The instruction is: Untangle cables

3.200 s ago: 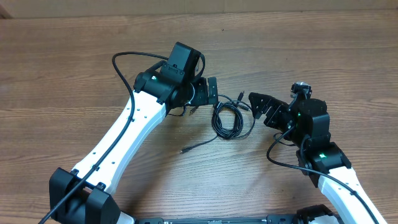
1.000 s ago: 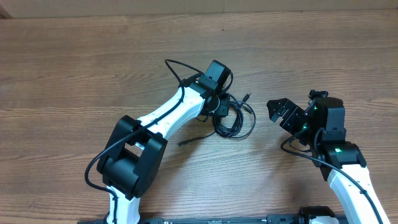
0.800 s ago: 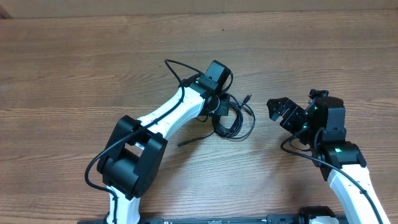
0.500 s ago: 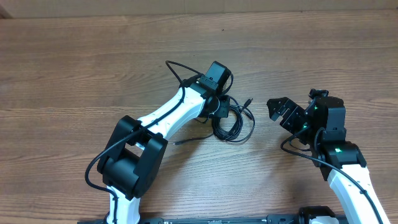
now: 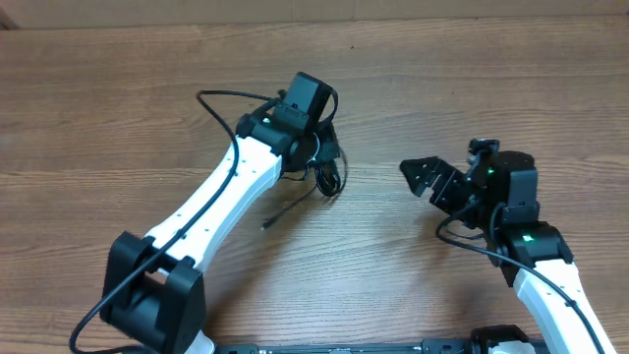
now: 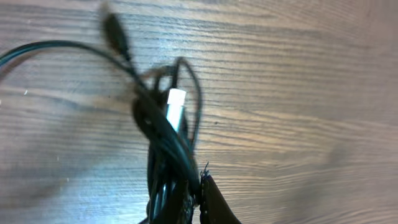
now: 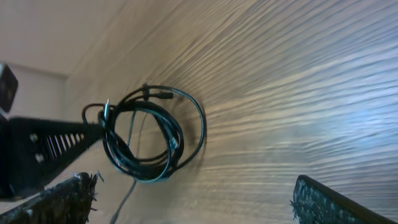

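Worktop: a brown wood-grain worktop [image 5: 118,118] with an arm reaching in from each near corner.
Cables: the two thin black cables [image 5: 328,180] are bunched into one tangled coil a little left of centre. It sits right under the tip of the left arm and well apart from the right arm.
Coil shape: from the right wrist camera it is several overlapping loops, thickest on the side where it is gripped.
Loose end: a single black strand [image 5: 285,209] leaves the bundle toward the near left and hangs down.
Plug: a small silver-tipped plug [image 6: 176,106] shows in the middle of the knot. A second, dark connector sticks out above it, but it is blurred.
Left gripper: the black left gripper [image 5: 316,159] is pinched tight on the cables, and the strands run straight down between its jaws.
Right gripper: the black right gripper [image 5: 415,177] is spread wide with nothing between its fingers [image 7: 323,199]. It points across at the coil.
Contact: I cannot tell whether the coil's lower loops rest on the worktop or hang just clear of it.
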Tool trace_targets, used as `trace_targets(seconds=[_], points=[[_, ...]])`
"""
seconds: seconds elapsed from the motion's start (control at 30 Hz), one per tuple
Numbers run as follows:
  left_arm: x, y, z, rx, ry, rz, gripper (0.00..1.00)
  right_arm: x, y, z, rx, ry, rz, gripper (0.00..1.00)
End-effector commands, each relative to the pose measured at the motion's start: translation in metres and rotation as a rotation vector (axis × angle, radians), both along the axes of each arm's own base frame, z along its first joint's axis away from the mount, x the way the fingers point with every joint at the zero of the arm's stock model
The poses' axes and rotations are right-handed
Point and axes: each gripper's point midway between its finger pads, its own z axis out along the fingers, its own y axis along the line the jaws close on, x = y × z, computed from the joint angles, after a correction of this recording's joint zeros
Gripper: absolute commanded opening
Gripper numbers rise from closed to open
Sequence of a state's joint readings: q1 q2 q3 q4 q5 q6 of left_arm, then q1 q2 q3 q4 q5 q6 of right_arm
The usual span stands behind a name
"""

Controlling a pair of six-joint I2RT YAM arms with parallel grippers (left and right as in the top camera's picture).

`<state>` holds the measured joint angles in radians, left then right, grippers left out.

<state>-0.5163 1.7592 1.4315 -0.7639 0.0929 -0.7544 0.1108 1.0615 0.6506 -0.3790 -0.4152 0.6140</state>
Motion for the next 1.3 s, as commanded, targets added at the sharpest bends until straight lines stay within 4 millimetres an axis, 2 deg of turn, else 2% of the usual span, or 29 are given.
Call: trace_targets(seconds=[0.0, 0.2, 0.3, 0.4, 0.47, 0.53, 0.57, 0.6, 0.63, 0.8, 1.07, 1.27], points=[[0.002, 0.000, 0.015, -0.053, 0.002, 0.122, 0.04, -0.001, 0.019, 0.005, 0.034, 0.013, 0.048, 1.00], [0.001, 0.000, 0.015, -0.069, 0.016, 0.152, 0.04, -0.009, 0.041, -0.026, 0.108, 0.194, 0.053, 1.00], [0.002, 0.002, 0.015, -0.062, 0.014, 0.155, 0.04, -0.011, 0.047, -0.043, 0.163, 0.311, 0.005, 1.00], [0.001, 0.003, 0.015, -0.046, 0.006, 0.129, 0.04, -0.006, 0.049, -0.050, 0.178, 0.334, -0.012, 1.00], [0.000, 0.004, 0.014, -0.033, 0.006, 0.110, 0.30, -0.002, 0.050, -0.049, 0.181, 0.316, -0.010, 1.00], [-0.001, 0.004, 0.013, -0.019, 0.003, 0.086, 0.64, 0.004, 0.051, -0.044, 0.187, 0.281, -0.004, 1.00], [-0.002, 0.005, 0.013, -0.015, 0.003, 0.078, 0.73, 0.006, 0.051, -0.043, 0.189, 0.271, -0.003, 1.00], [-0.003, 0.005, 0.012, -0.010, 0.004, 0.072, 0.92, 0.008, 0.052, -0.041, 0.192, 0.258, -0.001, 1.00], [-0.003, 0.006, 0.012, -0.008, 0.006, 0.072, 1.00, 0.009, 0.052, -0.040, 0.193, 0.253, 0.000, 1.00], [-0.005, 0.007, 0.010, 0.028, -0.007, -0.002, 1.00, 0.011, 0.051, -0.039, 0.191, 0.240, -0.005, 1.00], [-0.007, 0.008, 0.009, 0.036, -0.002, -0.010, 1.00, 0.011, 0.051, -0.039, 0.191, 0.242, -0.005, 1.00], [-0.011, 0.012, 0.007, 0.056, 0.013, -0.026, 0.94, 0.011, 0.051, -0.039, 0.191, 0.242, -0.005, 1.00]])
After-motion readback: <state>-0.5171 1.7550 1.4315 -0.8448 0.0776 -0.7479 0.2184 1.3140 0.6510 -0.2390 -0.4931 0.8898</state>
